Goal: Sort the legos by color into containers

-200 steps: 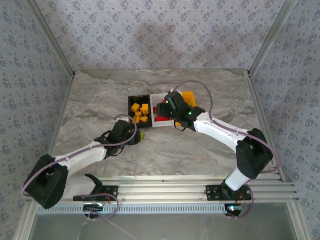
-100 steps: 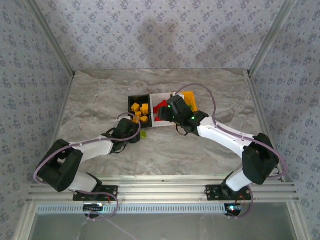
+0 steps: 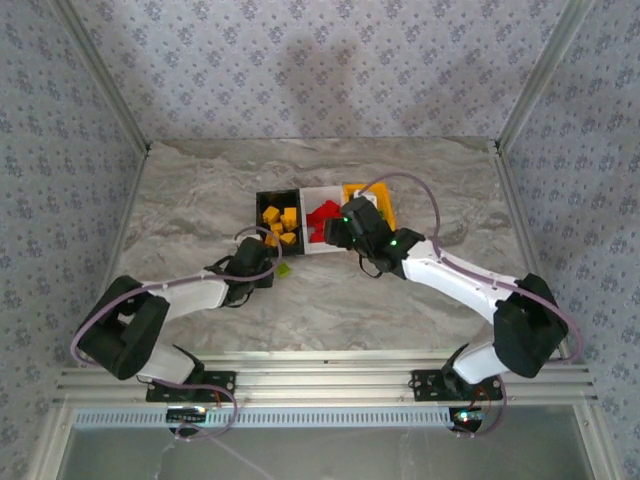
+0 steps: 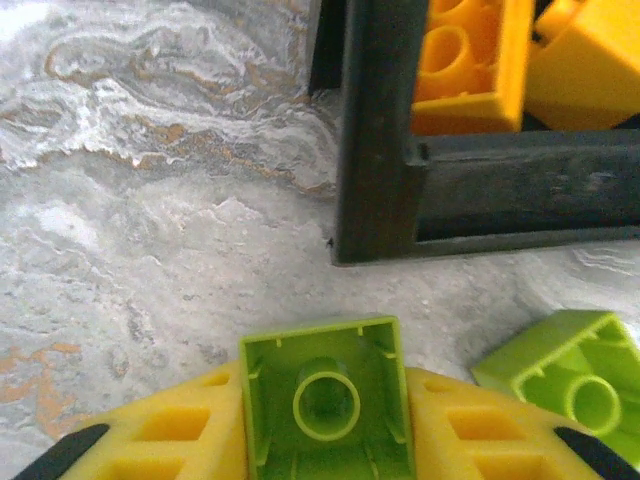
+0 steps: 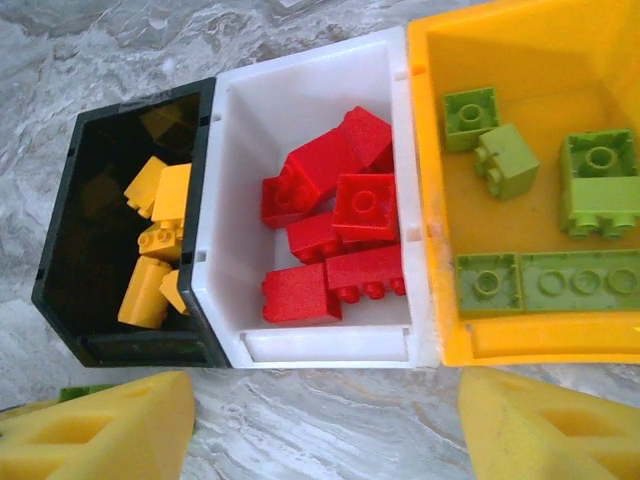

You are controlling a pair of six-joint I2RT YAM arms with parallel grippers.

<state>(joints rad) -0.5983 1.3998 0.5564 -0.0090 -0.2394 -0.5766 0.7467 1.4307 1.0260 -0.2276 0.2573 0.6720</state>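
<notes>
The left pincer (image 4: 325, 445) is pinching a lime green brick (image 4: 322, 375) between its yellow fingers (image 4: 160, 440), hollow underside facing the wrist camera, low over the marble-patterned table (image 4: 150, 250). A second green brick (image 4: 565, 385) lies on the table just beside the held one, at the right of the wrist view, also underside up. Just ahead of the fingertips stands the near corner of the black bin (image 4: 380, 150), with yellow bricks (image 4: 470, 60) inside it. The right pincer (image 5: 325, 430) is spread, with nothing between its fingers, and hovers above the near side of the three bins, which stand touching in a row ahead of it. The white bin (image 5: 215, 280), straight ahead, holds the red bricks (image 5: 335, 235). The black bin sits to one side of it with yellow bricks, and the orange-yellow bin (image 5: 430, 200) on the other side holds several green bricks (image 5: 560, 200).
</notes>
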